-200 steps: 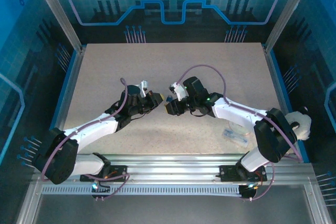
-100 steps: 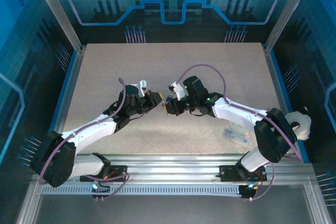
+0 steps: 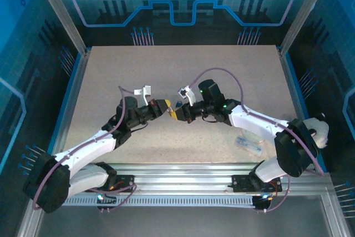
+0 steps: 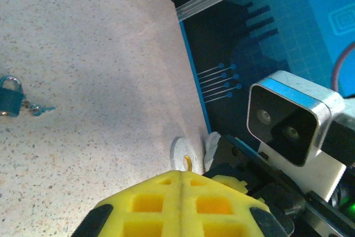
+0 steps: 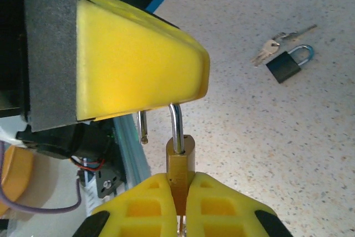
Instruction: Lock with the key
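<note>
Hanging between the two grippers over the near middle of the table (image 3: 233,70), the brass padlock (image 5: 180,159) shows a small golden body and a silver shackle. The shackle is sprung open: one leg sits in the body, while the short leg ends free beside it.

The right gripper (image 5: 180,184) has its yellow fingers squeezed onto the lock body. The left gripper (image 4: 182,184) shows its fingers pressed together to a thin seam. From the right wrist, the top of the shackle disappears under the left gripper's yellow pad, so it looks clamped there.

Compared with a second ago, the meeting point has slid a little left and toward the bases. The left arm now lies flatter, its elbow swung out left, and the right arm reaches further across.

From above, the lock is only a yellow speck (image 3: 173,114) between the fingertips, and the open shackle reads clearly only from the right wrist. Both wrist views also show a dark padlock (image 5: 285,65) with a blue shackle lying flat on the table, with keys (image 5: 272,47) just beside it.
</note>
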Motion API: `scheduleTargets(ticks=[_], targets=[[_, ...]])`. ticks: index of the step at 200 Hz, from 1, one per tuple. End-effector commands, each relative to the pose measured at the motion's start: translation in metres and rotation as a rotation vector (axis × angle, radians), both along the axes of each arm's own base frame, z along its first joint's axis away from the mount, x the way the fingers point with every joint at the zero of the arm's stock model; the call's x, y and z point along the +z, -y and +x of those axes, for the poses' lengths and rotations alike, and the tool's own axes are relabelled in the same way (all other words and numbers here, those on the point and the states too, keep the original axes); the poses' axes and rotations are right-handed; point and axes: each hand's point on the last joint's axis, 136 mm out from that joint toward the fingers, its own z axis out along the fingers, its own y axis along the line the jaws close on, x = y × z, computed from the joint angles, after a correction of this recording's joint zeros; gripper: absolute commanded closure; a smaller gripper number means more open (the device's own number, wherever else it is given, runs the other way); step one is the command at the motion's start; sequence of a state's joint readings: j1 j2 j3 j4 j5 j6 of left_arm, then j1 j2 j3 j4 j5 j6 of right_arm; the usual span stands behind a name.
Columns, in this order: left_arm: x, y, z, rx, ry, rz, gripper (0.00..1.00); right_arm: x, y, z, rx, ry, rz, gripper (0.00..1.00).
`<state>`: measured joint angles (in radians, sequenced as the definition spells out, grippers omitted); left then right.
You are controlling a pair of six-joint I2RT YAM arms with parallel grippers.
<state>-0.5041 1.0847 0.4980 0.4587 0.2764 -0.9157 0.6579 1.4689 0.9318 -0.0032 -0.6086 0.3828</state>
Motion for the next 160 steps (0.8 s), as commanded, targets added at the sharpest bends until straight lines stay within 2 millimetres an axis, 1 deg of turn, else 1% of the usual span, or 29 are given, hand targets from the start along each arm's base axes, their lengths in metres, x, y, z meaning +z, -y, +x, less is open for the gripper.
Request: scheduleTargets(ticks=[1,18,59,134,146,160], targets=[[0.035,0.003,-0.012,-0.067,0.162,-0.047,1.0,0.013,0.001,-0.007,0.041,0.003,0.058,1.0],[0.043,0.002,-0.018,-0.083,0.207,-0.067,1.0,0.016,0.0,-0.01,0.063,0.003,0.077,1.0],[0.054,-0.003,-0.03,-0.105,0.285,-0.114,1.0,0.023,-0.002,-0.018,0.109,-0.001,0.116,1.0],[0.067,-0.008,-0.045,-0.138,0.361,-0.205,1.0,0.031,-0.005,-0.03,0.194,-0.005,0.18,1.0],[0.068,-0.009,-0.047,-0.139,0.37,-0.217,1.0,0.033,-0.004,-0.032,0.208,-0.004,0.193,1.0],[0.067,-0.01,-0.049,-0.145,0.375,-0.224,1.0,0.041,-0.004,-0.034,0.227,0.007,0.221,1.0]])
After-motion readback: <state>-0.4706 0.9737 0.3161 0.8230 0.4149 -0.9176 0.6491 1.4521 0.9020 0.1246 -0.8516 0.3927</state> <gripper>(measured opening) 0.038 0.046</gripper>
